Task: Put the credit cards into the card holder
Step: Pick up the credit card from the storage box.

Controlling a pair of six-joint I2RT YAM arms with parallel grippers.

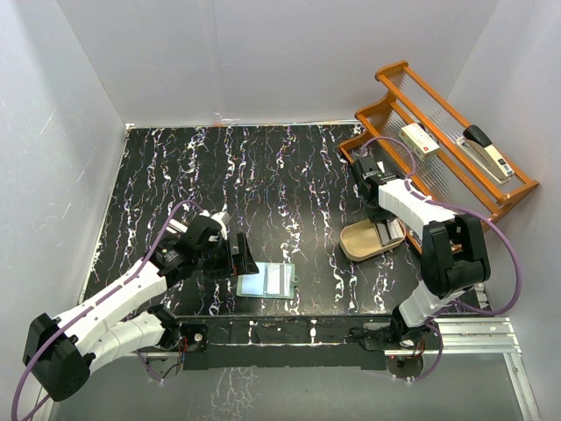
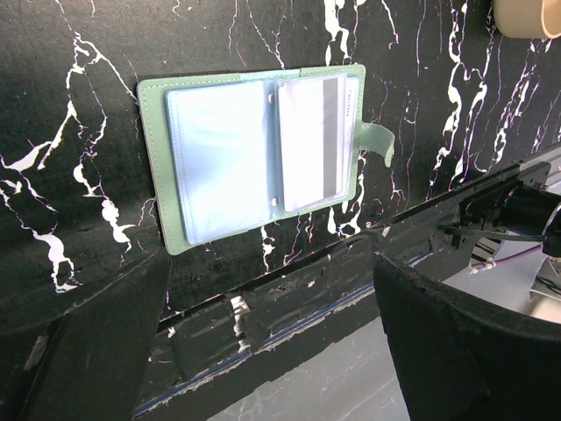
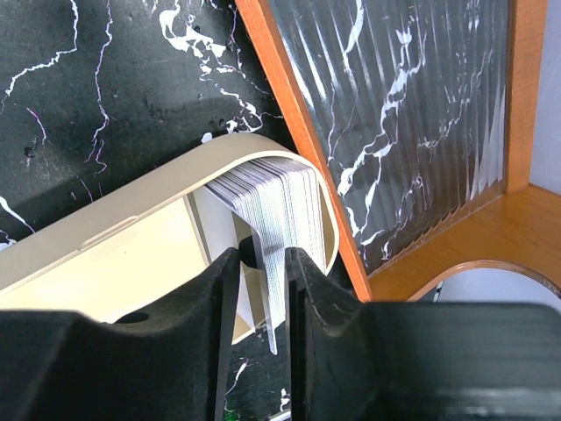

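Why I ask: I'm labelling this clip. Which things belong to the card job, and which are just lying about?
Belonging to the job:
- card holder, lying open on the table
- credit cards, stacked in the tan tray
- right pincer, its jaws either side of one card

Just lying about:
- wooden rack
- stapler and white box on that rack

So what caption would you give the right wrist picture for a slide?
Right gripper straddling one credit card from the stack in a cream tray, beside a wooden rack.
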